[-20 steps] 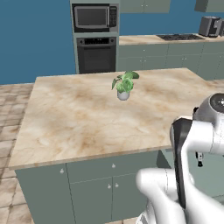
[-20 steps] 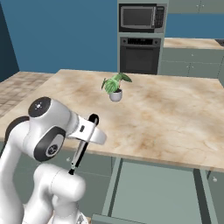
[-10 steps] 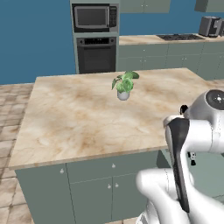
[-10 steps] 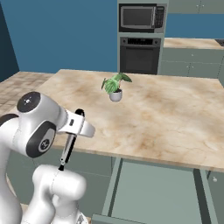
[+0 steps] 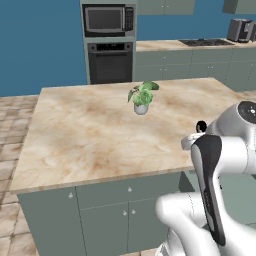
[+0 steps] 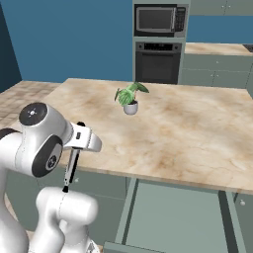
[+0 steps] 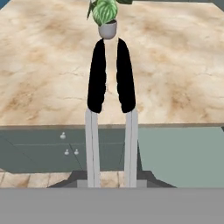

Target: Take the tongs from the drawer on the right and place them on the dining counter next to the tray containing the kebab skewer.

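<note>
My gripper (image 7: 111,183) is shut on the tongs (image 7: 110,87); their two silvery arms with black ends point away from the hand over the island's near edge. From the right base camera the tongs (image 6: 70,170) hang down from the gripper (image 6: 76,148), in front of the cabinet fronts. Below the island edge on the right the drawer (image 6: 129,207) stands pulled out; the part of its grey-green inside that shows holds nothing. In the hand view the drawer (image 7: 183,153) lies to the lower right. The dining counter, the tray and the kebab skewer are out of view.
The marbled island (image 5: 90,130) carries a small potted plant (image 5: 142,98), which also stands in line with the tongs' tips as plant (image 7: 106,15). Cabinet doors with small knobs (image 5: 100,215) sit under the island. An oven and microwave stack (image 6: 158,44) is at the back wall.
The arm has swung a little to the left with the tongs still held; the hanging tongs moved left along the island's front. The island and plant have not shifted.
</note>
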You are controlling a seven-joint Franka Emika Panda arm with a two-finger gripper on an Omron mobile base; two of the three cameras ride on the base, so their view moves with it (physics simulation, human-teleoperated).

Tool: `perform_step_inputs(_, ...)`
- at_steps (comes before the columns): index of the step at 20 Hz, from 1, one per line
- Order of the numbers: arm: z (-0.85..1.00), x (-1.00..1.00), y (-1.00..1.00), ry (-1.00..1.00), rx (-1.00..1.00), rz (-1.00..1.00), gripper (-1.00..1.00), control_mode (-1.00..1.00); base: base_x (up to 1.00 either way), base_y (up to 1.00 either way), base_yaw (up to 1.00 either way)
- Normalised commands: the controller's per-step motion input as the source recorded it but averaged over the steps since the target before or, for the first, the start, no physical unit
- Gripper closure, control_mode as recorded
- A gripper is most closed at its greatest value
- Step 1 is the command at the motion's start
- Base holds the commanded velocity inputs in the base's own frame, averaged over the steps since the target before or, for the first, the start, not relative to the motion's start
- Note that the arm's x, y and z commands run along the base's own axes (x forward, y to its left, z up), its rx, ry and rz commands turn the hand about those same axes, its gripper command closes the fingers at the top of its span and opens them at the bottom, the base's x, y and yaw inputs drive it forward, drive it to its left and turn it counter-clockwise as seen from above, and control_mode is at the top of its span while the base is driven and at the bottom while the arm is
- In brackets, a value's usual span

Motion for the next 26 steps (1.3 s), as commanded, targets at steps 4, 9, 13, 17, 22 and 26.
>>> perform_step_inputs(4, 0.00, 0.00, 0.00, 0.00, 0.00, 0.00, 1.00, -1.00, 0.00, 0.00, 0.00)
perform_step_inputs(9, 0.00, -0.02, 0.00, 0.00, 0.00, 0.00, 1.00, 1.00, -0.73, 0.36, 0.04)
perform_step_inputs(13, 0.00, 0.00, 0.00, 0.00, 0.00, 0.00, 1.00, 1.00, -0.84, 0.80, -0.01)
perform_step_inputs(17, 0.00, 0.00, 0.00, 0.00, 0.00, 0.00, 1.00, 1.00, -0.19, 0.52, -0.70)
perform_step_inputs(22, 0.00, 0.00, 0.00, 0.00, 0.00, 0.00, 1.00, 1.00, 0.00, 0.33, -0.88)
perform_step_inputs(26, 0.00, 0.00, 0.00, 0.00, 0.00, 0.00, 1.00, 1.00, 0.00, 0.17, -0.88)
